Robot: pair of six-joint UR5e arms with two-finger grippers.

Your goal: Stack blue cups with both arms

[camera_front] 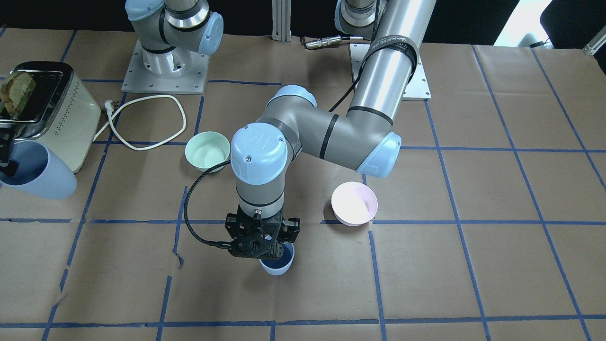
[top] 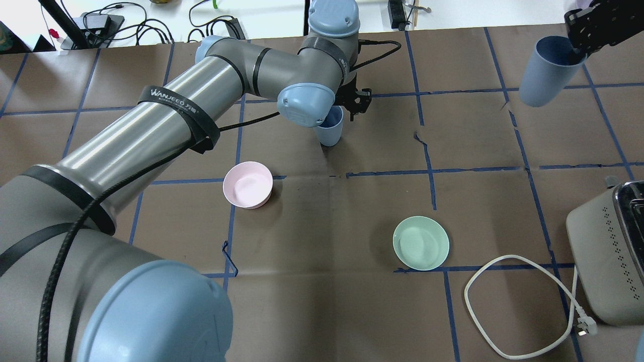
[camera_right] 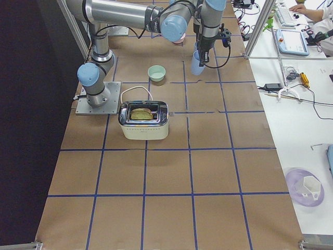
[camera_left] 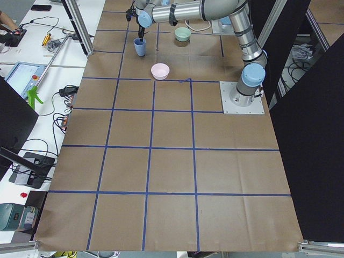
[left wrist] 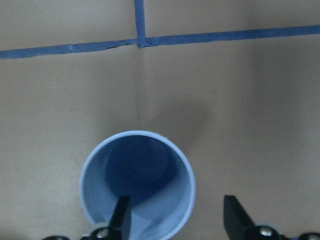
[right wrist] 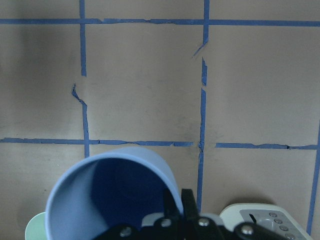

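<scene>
One blue cup (camera_front: pixel 277 263) stands upright on the brown paper; it also shows in the overhead view (top: pixel 330 129). My left gripper (left wrist: pixel 177 220) is open right over it, with one finger (left wrist: pixel 121 220) inside the cup (left wrist: pixel 137 182) and the other outside its rim. My right gripper (right wrist: pixel 181 200) is shut on the rim of the second blue cup (right wrist: pixel 107 195) and holds it upright in the air, high at the far right of the overhead view (top: pixel 547 70) and beside the toaster in the front-facing view (camera_front: pixel 35 173).
A pale pink bowl (top: pixel 247 184) and a mint-green bowl (top: pixel 420 243) sit on the table nearer the robot. A cream toaster (camera_front: pixel 45 111) holding toast stands under the right arm, its white cable (camera_front: pixel 147 123) looped on the paper.
</scene>
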